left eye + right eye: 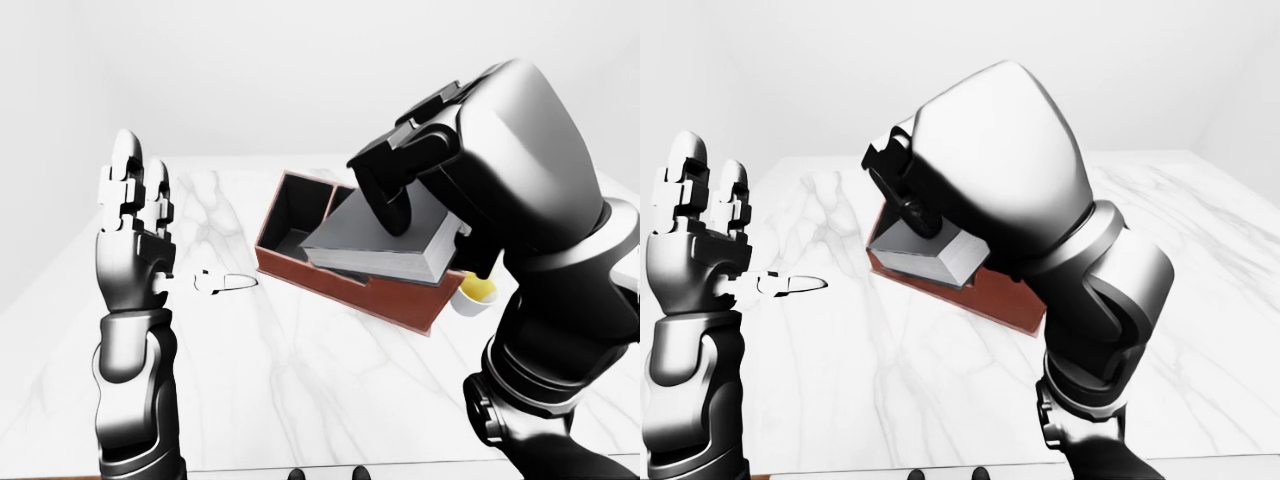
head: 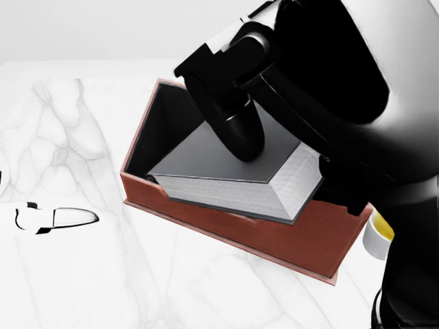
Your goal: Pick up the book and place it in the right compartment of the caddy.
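Aloft, right hand [image 1: 400, 190] gripping book [image 1: 385, 240]

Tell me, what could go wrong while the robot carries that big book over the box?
The book lies flat in the right hand above the caddy, and it looks wider than one compartment, so it may jam on the dividers instead of sliding in. It hangs over the middle, not the right compartment, so it could drop in the wrong one. The cup beside the caddy might get bumped.
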Tool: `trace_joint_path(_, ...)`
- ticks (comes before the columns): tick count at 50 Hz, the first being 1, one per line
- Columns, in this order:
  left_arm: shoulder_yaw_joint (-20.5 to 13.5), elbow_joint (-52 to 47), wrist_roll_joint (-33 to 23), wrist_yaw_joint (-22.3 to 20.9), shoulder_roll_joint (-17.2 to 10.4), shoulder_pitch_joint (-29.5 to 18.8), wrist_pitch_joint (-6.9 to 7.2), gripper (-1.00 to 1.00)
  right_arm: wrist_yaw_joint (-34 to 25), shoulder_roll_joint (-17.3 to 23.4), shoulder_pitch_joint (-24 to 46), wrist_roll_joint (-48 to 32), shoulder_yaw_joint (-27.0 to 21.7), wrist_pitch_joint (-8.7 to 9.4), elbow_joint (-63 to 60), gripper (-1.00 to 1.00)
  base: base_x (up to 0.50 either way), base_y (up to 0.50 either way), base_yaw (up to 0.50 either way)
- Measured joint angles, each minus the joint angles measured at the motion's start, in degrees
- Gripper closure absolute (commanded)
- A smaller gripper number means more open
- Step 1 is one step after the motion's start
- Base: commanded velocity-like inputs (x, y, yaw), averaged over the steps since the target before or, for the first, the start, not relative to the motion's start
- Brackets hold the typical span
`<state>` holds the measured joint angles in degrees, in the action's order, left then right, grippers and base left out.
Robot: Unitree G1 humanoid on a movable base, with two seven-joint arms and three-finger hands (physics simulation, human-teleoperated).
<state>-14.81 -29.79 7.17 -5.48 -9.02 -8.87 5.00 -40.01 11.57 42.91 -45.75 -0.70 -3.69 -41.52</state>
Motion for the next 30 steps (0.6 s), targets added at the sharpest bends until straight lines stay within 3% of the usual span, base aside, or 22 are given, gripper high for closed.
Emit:
trace_joint_path(18, 0.1, -0.8, 0.3, -0.4, 0.1, 0.2, 0.0, -1.0, 0.0, 7.6, 16.5, -0.8, -2.4, 2.37, 22.4, 1.0, 0.0, 0.0, 0.0)
trace_joint_path(30, 0.1, -1.3, 0.7, -0.4, 0.2, 0.2, 0.0, -1.0, 0.0, 9.8, 22.3, -3.1, -2.7, 2.86, 34.5, 1.0, 0.0, 0.0, 0.0)
